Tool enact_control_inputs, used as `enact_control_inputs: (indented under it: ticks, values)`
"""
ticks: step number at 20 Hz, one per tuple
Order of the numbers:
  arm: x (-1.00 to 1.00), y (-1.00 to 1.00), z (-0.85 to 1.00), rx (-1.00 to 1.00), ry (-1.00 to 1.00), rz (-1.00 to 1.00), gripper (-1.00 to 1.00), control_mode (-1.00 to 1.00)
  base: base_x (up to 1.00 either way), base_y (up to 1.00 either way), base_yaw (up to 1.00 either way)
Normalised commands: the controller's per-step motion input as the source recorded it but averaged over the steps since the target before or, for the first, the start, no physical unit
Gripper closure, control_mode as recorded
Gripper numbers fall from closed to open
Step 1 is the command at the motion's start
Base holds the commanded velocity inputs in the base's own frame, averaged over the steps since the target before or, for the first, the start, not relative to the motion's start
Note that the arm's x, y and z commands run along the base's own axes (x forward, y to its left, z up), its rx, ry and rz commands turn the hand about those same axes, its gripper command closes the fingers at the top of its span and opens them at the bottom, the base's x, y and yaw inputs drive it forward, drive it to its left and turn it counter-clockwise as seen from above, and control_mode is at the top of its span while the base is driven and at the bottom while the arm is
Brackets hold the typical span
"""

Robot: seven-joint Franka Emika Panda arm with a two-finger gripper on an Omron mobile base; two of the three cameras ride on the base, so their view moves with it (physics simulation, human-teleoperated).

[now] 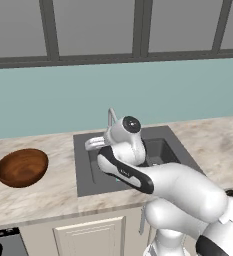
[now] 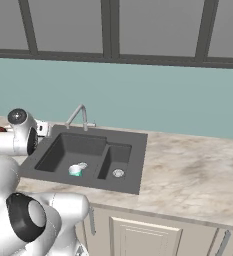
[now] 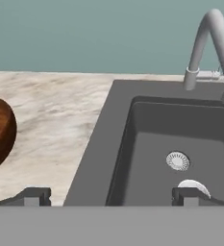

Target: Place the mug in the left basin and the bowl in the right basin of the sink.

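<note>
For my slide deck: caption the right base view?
Small teal-green mug lies in the dark grey double sink's larger left basin; smaller right basin holds nothing.

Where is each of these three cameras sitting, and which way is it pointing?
Left base view: behind the arm's left, facing the sink and bowl; the white arm fills the lower right.
Right base view: behind its right, facing the mug in the left basin; arm at lower left.
Hand view: on the hand, over the sink's left rim; open gripper at the bottom.
All share the sink.
</note>
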Motion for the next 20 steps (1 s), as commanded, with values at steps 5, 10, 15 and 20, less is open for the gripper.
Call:
enact_control_inputs:
  ticks: [5, 10, 15, 20]
  values:
    - [0.00, 0.64, 0.01, 0.08, 0.00, 0.00, -1.00, -1.00, 0.00, 0.00, 0.00]
    - [0.00, 0.50, 0.07, 0.08, 0.02, 0.00, -1.00, -1.00, 0.00, 0.00, 0.00]
    - [0.00, 0.35, 0.11, 0.07, 0.09, 0.00, -1.00, -1.00, 0.00, 0.00, 0.00]
    - [0.00, 0.20, 0.15, 0.05, 0.15, 0.00, -1.00, -1.00, 0.00, 0.00, 0.00]
